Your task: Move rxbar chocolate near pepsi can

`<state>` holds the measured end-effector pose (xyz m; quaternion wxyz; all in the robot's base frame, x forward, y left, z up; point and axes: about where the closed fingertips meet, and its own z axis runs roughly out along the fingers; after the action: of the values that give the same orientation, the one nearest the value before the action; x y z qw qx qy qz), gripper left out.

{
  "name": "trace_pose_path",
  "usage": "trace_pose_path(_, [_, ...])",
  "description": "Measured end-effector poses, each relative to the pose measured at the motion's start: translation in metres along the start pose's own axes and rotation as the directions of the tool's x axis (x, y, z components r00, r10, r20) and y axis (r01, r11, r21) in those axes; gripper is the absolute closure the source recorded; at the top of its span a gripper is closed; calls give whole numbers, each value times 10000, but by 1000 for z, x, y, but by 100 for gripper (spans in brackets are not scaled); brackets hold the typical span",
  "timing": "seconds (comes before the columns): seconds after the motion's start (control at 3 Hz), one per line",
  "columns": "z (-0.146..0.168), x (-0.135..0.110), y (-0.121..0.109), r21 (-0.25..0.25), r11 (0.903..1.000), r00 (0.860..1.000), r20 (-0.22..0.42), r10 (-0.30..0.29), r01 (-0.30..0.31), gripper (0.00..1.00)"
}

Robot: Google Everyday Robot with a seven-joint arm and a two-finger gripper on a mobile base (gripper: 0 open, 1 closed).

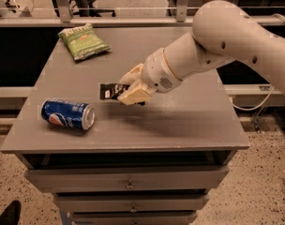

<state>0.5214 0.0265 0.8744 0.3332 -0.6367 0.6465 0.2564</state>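
Observation:
The pepsi can [67, 114] lies on its side at the front left of the grey table [189, 121], silver top facing right. My gripper [125, 92] is shut on the rxbar chocolate [108, 91], a small black wrapper with white lettering. The bar sticks out to the left of the fingers, a little above the table, up and to the right of the can. The gripper covers the bar's right end.
A green chip bag [84, 41] lies at the back left of the table. The arm [217, 46] reaches in from the right over the table's right half. Drawers sit under the tabletop. A rail and a chair stand behind the table.

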Motion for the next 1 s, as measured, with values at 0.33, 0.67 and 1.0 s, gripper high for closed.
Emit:
trace_pose_path(0.33, [3, 8, 2, -76, 9999, 9999, -112, 94, -95, 100])
trace_pose_path(0.67, [8, 15, 6, -214, 9995, 9995, -213, 214, -218, 81])
trace_pose_path(1.0, [11, 19, 10, -314, 9990, 9992, -270, 295, -304, 58])
